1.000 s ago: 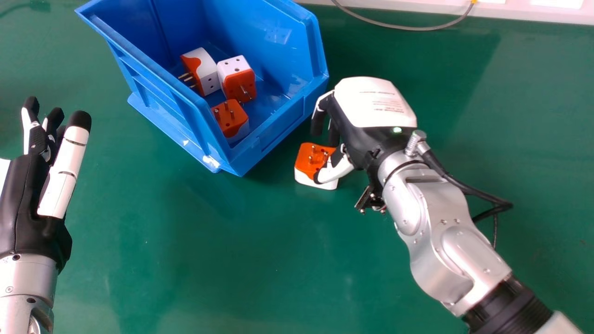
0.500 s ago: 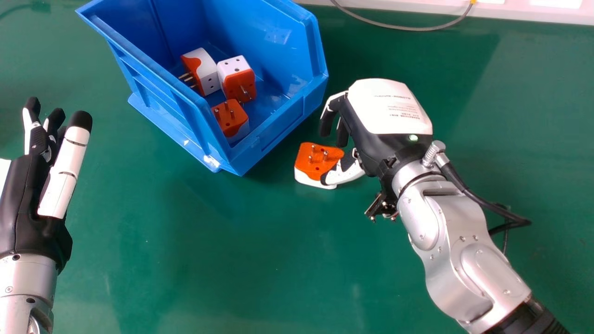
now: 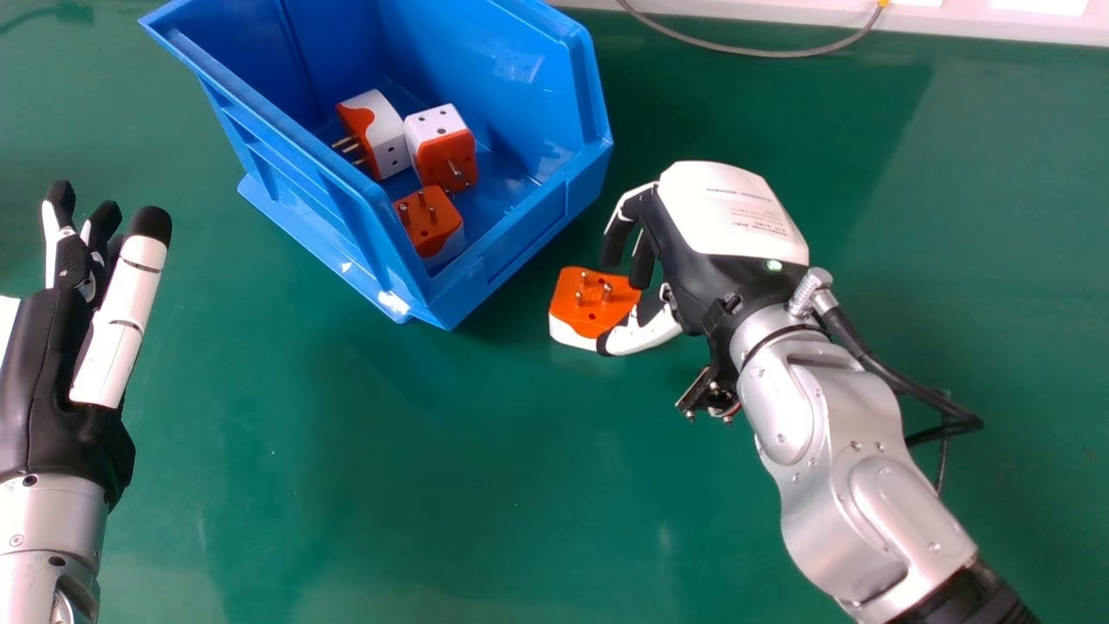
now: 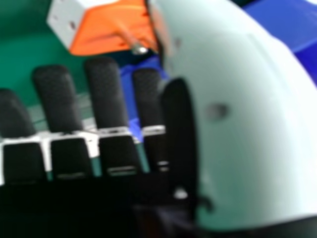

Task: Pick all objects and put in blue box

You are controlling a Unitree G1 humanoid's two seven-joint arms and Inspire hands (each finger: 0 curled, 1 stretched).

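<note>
1. The green table [image 3: 346, 520] carries everything; the adapter on it looks free to slide if the thumb pushes before the fingers oppose it, and the grasp could then miss.

2. The blue box [image 3: 541, 230] stands just beyond the loose adapter, to its left; a carry begun too low could knock the plug against the near wall, jarring it loose or shoving the box.

3. The right hand [image 3: 728, 217] is bent down over the loose adapter's right side; its fingers are apart from the thumb and clamped on nothing, as far as I can judge; closing from here may catch only a corner, so the plug could twist or drop in the lift.

4. The left hand [image 3: 52, 373] is at the head view's left edge, fingers straight; it seems to pose little risk there.

5. The loose orange-and-white adapter [image 3: 589, 316] sits on the table, pins up, the thumb at its near right corner; it is probably the last to collect, with three adapters [image 3: 442, 143] already in the box; dropped carelessly, it could land on them and bounce.

6. The upright pins [image 3: 606, 290] are the smallest worry; a finger snagging on them could tip the plug mid-grasp.
</note>
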